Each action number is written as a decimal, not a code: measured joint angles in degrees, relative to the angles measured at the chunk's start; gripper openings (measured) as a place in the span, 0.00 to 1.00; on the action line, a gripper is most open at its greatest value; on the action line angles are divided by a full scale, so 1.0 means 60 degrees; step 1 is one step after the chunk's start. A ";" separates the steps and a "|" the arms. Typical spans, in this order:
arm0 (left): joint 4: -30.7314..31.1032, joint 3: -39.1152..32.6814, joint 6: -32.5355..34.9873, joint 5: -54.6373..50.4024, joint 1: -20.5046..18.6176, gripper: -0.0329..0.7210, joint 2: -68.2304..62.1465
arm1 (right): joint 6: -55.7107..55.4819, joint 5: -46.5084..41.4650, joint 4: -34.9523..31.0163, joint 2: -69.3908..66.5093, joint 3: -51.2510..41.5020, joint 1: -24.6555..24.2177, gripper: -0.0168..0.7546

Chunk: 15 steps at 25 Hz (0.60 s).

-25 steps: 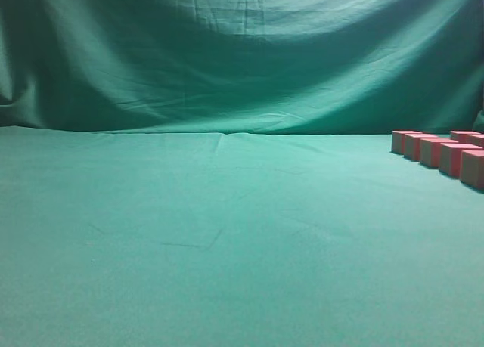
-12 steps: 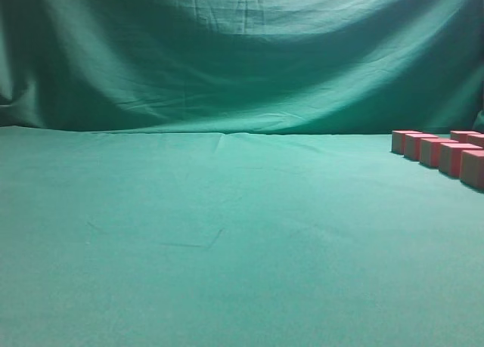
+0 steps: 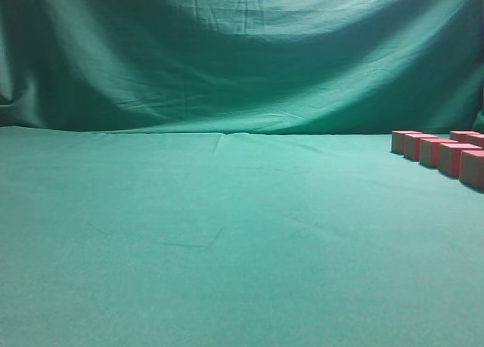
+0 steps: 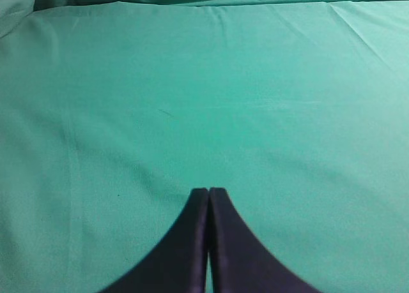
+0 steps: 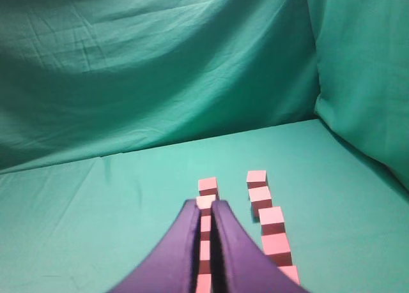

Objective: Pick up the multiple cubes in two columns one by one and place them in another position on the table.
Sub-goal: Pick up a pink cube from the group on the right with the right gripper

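- Cubes (image 5: 264, 203): two columns at far right of table (image 3: 227, 241), running near-to-far.
- Right gripper (image 5: 206, 210): clenched, empty, above the left column; nearer arm.
- Left gripper (image 4: 208, 194): clenched, empty, well apart.

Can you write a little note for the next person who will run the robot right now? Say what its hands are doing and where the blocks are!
Left end effector: shut, empty, over bare green cloth table.
Right end effector: nearly shut, holding nothing, raised at the near end of the blocks, pointing along the left column.
Small pink cubes: two straight columns, at the table's right edge in the exterior view. None seen anywhere else.
Done: apparently nothing moved yet.
Left: pick up each cube in turn and set it elsewhere on the table.
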<state>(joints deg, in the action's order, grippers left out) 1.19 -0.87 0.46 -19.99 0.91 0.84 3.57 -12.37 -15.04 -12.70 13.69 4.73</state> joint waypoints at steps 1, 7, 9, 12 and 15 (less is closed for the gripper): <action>0.0000 0.0000 0.0000 0.0000 0.0000 0.04 0.0000 | 0.0000 -0.0199 0.0000 -0.0359 0.0390 0.0000 0.08; 0.0000 0.0000 0.0000 0.0000 0.0000 0.04 0.0000 | 0.0034 -0.0902 0.0041 -0.1911 0.1819 0.0000 0.08; 0.0000 0.0000 0.0000 0.0000 0.0000 0.04 0.0000 | 0.0108 -0.1647 0.0041 -0.2513 0.2285 0.0000 0.02; 0.0000 0.0000 0.0000 0.0000 0.0000 0.04 0.0000 | 0.0751 -0.3598 0.0076 -0.3904 0.3433 0.0000 0.02; 0.0000 0.0000 0.0000 0.0000 0.0000 0.04 0.0000 | 0.1093 -0.5447 0.0096 -0.5375 0.4577 0.0028 0.02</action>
<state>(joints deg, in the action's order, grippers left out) 1.19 -0.87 0.46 -19.99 0.91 0.84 10.13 -45.06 -14.47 -44.96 41.15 4.90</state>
